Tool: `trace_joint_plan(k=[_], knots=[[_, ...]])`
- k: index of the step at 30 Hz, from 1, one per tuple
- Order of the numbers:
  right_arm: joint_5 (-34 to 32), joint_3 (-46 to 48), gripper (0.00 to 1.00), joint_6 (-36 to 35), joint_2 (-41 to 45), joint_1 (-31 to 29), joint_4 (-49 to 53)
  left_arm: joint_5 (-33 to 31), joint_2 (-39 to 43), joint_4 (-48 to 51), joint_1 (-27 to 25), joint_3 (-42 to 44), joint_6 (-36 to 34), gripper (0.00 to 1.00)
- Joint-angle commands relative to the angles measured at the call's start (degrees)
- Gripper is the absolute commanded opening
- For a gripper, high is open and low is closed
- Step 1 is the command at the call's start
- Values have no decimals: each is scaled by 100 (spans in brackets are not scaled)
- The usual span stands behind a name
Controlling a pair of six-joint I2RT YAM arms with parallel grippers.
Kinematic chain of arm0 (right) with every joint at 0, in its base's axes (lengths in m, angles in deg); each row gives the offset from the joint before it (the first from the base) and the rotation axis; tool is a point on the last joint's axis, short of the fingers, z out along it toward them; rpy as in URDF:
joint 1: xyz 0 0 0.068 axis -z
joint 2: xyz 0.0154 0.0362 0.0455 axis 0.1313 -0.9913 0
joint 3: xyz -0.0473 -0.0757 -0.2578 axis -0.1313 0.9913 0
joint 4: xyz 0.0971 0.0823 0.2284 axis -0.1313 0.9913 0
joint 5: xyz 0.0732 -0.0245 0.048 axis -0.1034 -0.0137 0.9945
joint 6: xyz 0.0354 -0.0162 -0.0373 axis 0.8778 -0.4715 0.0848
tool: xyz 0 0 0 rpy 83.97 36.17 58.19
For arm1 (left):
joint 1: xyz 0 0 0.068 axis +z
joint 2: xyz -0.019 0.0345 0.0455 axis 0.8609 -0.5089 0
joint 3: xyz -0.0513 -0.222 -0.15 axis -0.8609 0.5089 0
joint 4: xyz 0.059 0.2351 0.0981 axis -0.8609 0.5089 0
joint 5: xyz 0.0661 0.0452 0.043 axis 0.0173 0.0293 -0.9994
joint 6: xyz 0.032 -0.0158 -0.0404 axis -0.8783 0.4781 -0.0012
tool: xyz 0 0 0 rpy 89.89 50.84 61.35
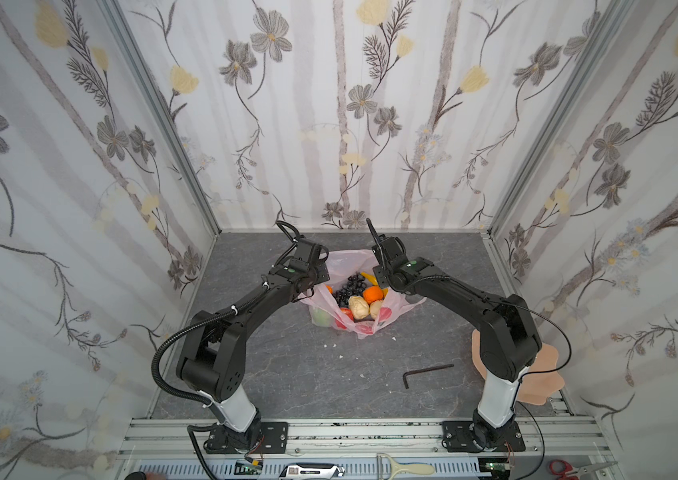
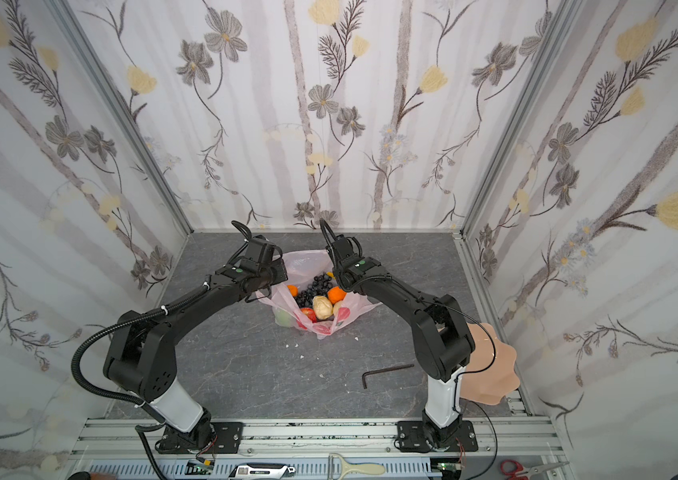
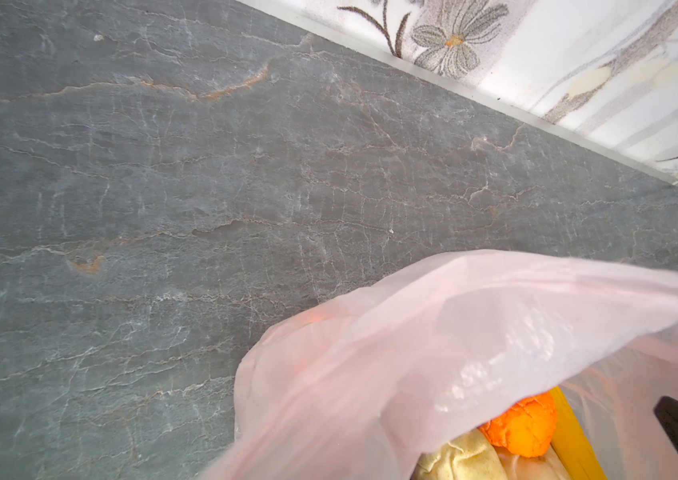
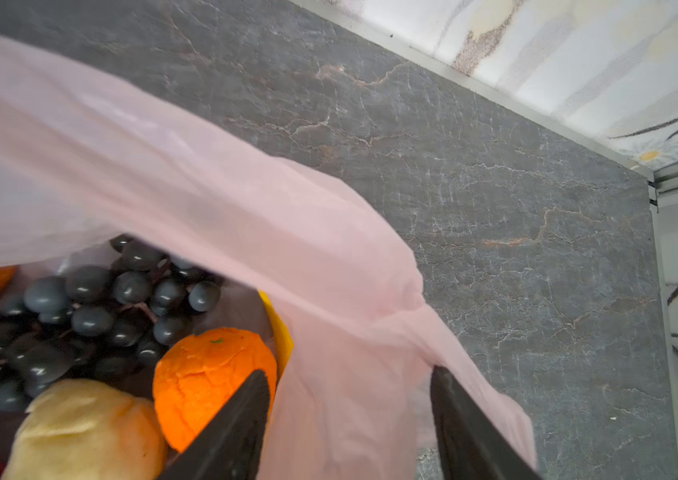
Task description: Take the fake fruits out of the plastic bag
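Fruits are seen heaped inside the bag, which sits on the desk at the middle, toward the far side; none lies outside it. Spreading the mouth is judged to be the step in hand.

The right claw is set part open across the bag's right rim. One finger is inside by an orange and the other outside, with film between them and nothing gripped. The left claw is closed at the left rim. Film is drawn up close to its camera, so a pinch on the rim is likely but cannot be confirmed.

Next, the right jaws would have to be shut on the film and the rim drawn rightward. Otherwise the claw could be redirected onto the topmost pear, without thin plastic being caught alongside.

The left fingertips are hidden under the wrist in both top views. A green fruit is made out only through the film. The banana is mostly covered, and the dish is partly masked by the right arm.
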Motion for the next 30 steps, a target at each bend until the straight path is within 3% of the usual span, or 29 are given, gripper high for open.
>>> trace_joint_plan(k=[1, 2, 6, 7, 13, 19, 22, 26, 30], knots=[[-347, -24, 42, -108, -56, 23, 312, 323, -29, 102, 453, 7, 163, 0], [-299, 126, 30, -163, 44, 40, 213, 409, -39, 110, 603, 5, 125, 0], [410, 764, 3, -337, 585, 335, -108, 739, -154, 176, 1046, -69, -29, 0], [654, 923, 0, -391, 741, 447, -189, 744, -174, 183, 1104, -89, -50, 0], [2078, 1587, 0, -586, 1482, 499, -615, 728, -553, 403, 1170, -655, -202, 0], [2728, 2010, 0, -388, 2026, 484, -996, 379, -852, 683, 922, -1230, -415, 2], [3011, 2225, 0, -119, 2267, 573, -1211, -33, -746, 891, 683, -1284, -484, 26], [2887, 2524, 0, 167, 2501, 641, -1331, -728, -227, 1156, 375, -986, -324, 62], [3018, 2834, 0, 335, 2796, 617, -1556, -1125, 320, 1249, 154, -643, -209, 72]])
